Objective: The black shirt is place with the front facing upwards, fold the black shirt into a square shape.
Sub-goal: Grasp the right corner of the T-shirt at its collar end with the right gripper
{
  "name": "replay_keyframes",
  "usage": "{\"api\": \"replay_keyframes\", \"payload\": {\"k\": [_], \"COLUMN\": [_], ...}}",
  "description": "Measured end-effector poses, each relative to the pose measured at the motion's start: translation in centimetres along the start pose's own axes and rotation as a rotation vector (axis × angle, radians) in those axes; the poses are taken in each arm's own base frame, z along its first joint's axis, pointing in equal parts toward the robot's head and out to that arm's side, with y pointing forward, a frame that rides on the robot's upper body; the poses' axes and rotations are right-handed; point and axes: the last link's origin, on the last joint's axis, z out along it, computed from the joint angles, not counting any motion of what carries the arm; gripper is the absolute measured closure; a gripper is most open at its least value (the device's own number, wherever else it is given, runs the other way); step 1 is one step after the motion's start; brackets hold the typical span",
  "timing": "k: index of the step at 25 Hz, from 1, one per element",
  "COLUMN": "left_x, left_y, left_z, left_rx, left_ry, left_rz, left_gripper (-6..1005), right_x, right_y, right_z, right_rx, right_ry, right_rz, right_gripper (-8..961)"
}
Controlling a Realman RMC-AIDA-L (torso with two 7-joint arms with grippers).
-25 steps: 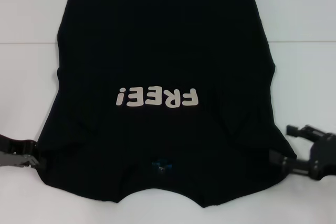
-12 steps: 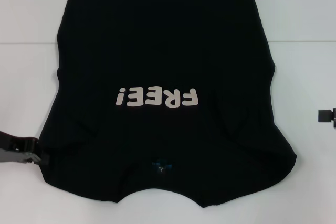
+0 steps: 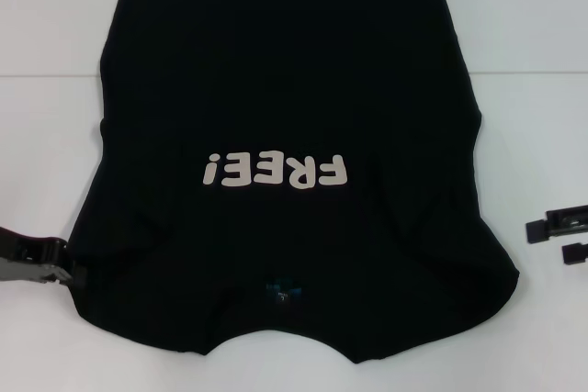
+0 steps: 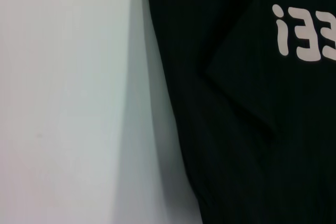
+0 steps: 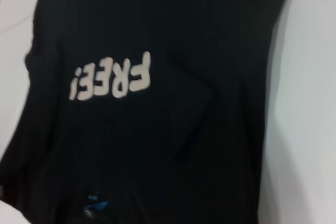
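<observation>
The black shirt [image 3: 285, 89] lies flat on the white table, front up, with the cream "FREE!" letters [image 3: 276, 172] upside down to me and the collar toward the near edge. Both sleeves are folded in over the body. My left gripper [image 3: 66, 273] sits at the shirt's near left corner, touching its edge. My right gripper [image 3: 554, 240] is at the right border of the head view, open and empty, apart from the shirt. The shirt shows in the left wrist view [image 4: 247, 129] and the right wrist view [image 5: 157, 145], and neither shows fingers.
The white table [image 3: 533, 117] shows on both sides of the shirt. A small blue-green collar label [image 3: 280, 293] lies near the neckline. A faint seam line [image 3: 46, 73] crosses the table behind the grippers.
My right gripper has drawn away from the shirt's near right corner to the right, and now shows again at the right border. The left gripper has shifted only slightly.
</observation>
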Motion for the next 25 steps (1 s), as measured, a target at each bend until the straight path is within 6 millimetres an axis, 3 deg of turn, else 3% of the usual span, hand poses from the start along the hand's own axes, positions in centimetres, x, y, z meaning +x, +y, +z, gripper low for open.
{"api": "replay_keyframes", "payload": {"k": [12, 25], "left_x": [-0.2, 0.0], "left_y": [0.3, 0.5], "left_z": [0.3, 0.4], "left_rx": [-0.010, -0.015], "left_ry": [-0.007, -0.006], "left_rz": [0.012, 0.018], "left_gripper": [977, 976], "right_x": [-0.1, -0.4], "right_y": [1.0, 1.9], "right_z": [4.6, 6.7], "right_rx": [0.052, 0.063], "right_ry": [0.063, 0.075], "right_rz": [-0.034, -0.066], "right_gripper": [6, 7]}}
